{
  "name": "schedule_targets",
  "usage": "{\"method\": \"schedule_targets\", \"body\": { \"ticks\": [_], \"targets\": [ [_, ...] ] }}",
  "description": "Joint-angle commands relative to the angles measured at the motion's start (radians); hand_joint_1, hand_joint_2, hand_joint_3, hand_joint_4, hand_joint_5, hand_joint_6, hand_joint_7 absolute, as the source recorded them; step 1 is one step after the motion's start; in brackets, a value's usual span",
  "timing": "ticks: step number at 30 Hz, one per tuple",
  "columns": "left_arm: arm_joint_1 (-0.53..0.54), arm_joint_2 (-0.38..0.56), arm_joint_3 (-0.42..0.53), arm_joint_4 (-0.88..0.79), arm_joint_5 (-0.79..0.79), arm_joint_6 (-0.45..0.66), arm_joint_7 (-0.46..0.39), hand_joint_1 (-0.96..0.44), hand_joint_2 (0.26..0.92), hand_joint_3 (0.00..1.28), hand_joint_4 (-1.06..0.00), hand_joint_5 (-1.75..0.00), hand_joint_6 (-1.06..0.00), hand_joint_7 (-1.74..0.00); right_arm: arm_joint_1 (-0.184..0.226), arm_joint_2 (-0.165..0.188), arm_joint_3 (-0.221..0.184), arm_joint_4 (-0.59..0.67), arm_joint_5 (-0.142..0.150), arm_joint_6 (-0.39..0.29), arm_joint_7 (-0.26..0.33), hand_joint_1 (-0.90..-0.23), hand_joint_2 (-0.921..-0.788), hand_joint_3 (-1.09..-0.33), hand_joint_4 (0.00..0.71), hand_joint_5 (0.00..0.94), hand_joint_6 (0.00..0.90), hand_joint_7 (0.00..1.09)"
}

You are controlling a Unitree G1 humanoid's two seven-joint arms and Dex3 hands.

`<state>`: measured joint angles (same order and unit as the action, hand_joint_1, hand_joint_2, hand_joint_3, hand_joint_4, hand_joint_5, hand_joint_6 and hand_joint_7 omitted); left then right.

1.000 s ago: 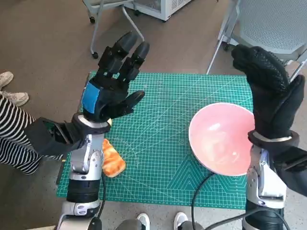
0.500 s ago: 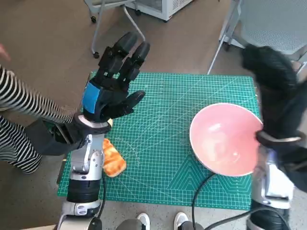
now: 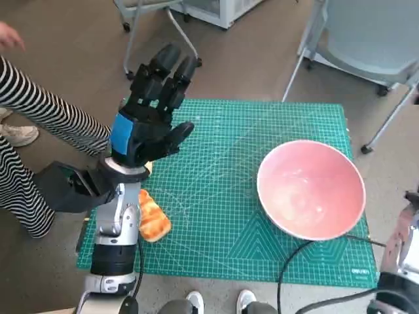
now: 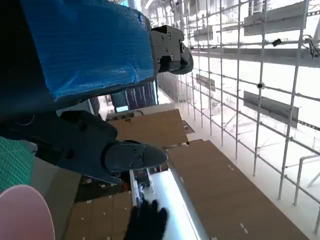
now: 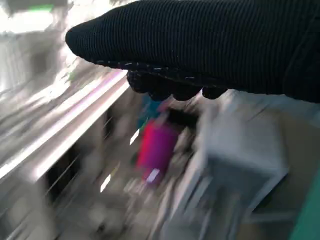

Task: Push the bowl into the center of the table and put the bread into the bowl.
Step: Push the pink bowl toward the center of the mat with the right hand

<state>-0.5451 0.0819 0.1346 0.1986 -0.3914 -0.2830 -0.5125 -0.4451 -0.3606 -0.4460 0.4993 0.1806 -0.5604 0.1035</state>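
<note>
As lit, glossy pink bowl (image 3: 311,190), round, empty

Head view: evenly lit, sharp, soft shadows, edges bowed by the wide lens.
Left wrist view: overexposed white glare behind the dark left hand (image 4: 75,100).
Right wrist view: heavy motion blur behind the sharp gloved hand.

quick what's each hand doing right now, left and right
Left hand: open, raised above the green mat, holding nothing.
Right hand: only its gloved thumb and fingertips show, sharp; cannot tell whether open or closed.
</note>
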Motion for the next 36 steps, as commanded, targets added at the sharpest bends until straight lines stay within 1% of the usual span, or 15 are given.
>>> {"method": "schedule_targets", "body": {
  "ticks": [1,5,8,12,14,17,19,24,28,36],
  "targets": [
    [-0.013,0.006,0.002,-0.003,0.005,-0.006,0.010,-0.46,0.921,0.35,-0.12,-0.06,0.00,-0.44,0.018,-0.009,-0.018,0.156,0.009,-0.043,-0.007,-0.628,-0.921,-0.815,0.078,0.000,-0.001,0.46],
    [-0.016,0.009,0.002,-0.001,0.003,0.000,0.012,-0.46,0.921,0.35,-0.12,-0.06,0.00,-0.44,0.008,-0.013,-0.026,0.282,0.020,-0.064,0.001,-0.582,-0.921,-0.866,0.060,0.000,-0.001,0.43],
    [-0.020,0.011,0.003,0.004,0.001,0.000,0.009,-0.46,0.921,0.35,-0.12,-0.06,0.00,-0.45,-0.006,-0.017,-0.031,0.382,0.033,-0.074,0.013,-0.564,-0.921,-0.879,0.056,0.001,-0.001,0.42],
    [-0.021,0.013,0.003,0.005,-0.002,0.001,0.005,-0.46,0.921,0.35,-0.12,-0.06,0.00,-0.45,-0.019,-0.010,-0.036,0.489,0.051,-0.077,0.024,-0.558,-0.921,-0.899,0.053,0.000,-0.001,0.41],
    [-0.023,0.016,0.004,0.008,-0.003,-0.001,0.001,-0.46,0.921,0.35,-0.12,-0.06,0.00,-0.45,-0.029,-0.002,-0.041,0.531,0.062,-0.072,0.031,-0.566,-0.921,-0.897,0.057,0.002,0.004,0.41],
    [-0.027,0.021,0.006,0.017,-0.004,-0.006,-0.007,-0.46,0.921,0.35,-0.12,-0.06,0.00,-0.45,-0.042,0.019,-0.046,0.585,0.088,-0.058,0.052,-0.584,-0.921,-0.866,0.065,0.006,0.016,0.42],
    [-0.029,0.025,0.008,0.022,-0.005,-0.009,-0.012,-0.46,0.921,0.35,-0.12,-0.06,0.00,-0.45,-0.049,0.033,-0.043,0.607,0.097,-0.056,0.062,-0.600,-0.921,-0.837,0.068,0.007,0.021,0.42],
    [-0.033,0.036,0.011,0.031,-0.003,-0.016,-0.023,-0.46,0.921,0.35,-0.13,-0.05,0.00,-0.46,-0.066,0.068,-0.024,0.646,0.099,-0.055,0.085,-0.627,-0.921,-0.776,0.069,0.005,0.030,0.42],
    [-0.033,0.045,0.011,0.027,-0.001,-0.014,-0.026,-0.46,0.921,0.34,-0.12,-0.05,0.00,-0.46,-0.080,0.092,-0.004,0.666,0.088,-0.061,0.095,-0.630,-0.921,-0.764,0.069,0.004,0.032,0.42],
    [-0.030,0.065,0.013,0.009,-0.003,0.008,-0.020,-0.46,0.921,0.34,-0.12,-0.05,0.00,-0.46,-0.124,0.140,0.018,0.686,0.092,-0.055,0.122,-0.626,-0.921,-0.771,0.070,0.004,0.038,0.41]
  ]
}}
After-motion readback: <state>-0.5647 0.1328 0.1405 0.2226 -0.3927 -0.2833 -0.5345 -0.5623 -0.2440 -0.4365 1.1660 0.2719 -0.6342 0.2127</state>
